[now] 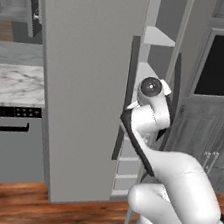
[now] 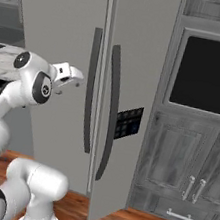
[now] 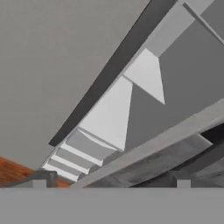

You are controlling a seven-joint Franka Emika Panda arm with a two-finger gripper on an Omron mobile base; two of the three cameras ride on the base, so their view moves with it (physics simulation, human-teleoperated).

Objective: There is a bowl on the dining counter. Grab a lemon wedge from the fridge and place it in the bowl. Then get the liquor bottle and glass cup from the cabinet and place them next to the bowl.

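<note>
The gripper (image 2: 76, 77) hung with its fingers spread wide and nothing between them, at the end of the white arm, just in front of the fridge (image 2: 63, 38). In the hand view its two small dark fingertips (image 3: 39, 183) stood far apart at the bottom, aimed at the gap of the partly opened fridge. The fridge stood tall and upright, its long axis vertical, its light grey doors facing the robot. The left door (image 1: 85, 80) was shut, and its long dark handle (image 1: 128, 96) ran vertically down its free edge, just beside the arm's wrist. Through the gap, pale shelves (image 1: 157, 37) showed one above another, with stacked drawer fronts lower down (image 3: 83, 146). The right door (image 2: 134, 85) carried its own dark, slightly bowed handle (image 2: 110, 112) and a small dark button panel (image 2: 128, 123). That right door stood open, and the gripper faced the fridge's inside. To the left, a marble counter (image 1: 12, 82) lay over a grey appliance front with a dark handle (image 1: 5, 129). To the right stood a dark grey wood-grain cabinet unit with a black built-in oven window (image 2: 211, 76) and pale bar handles (image 2: 193, 189) below. A brown wooden floor (image 1: 15, 204) ran near the base.
</note>
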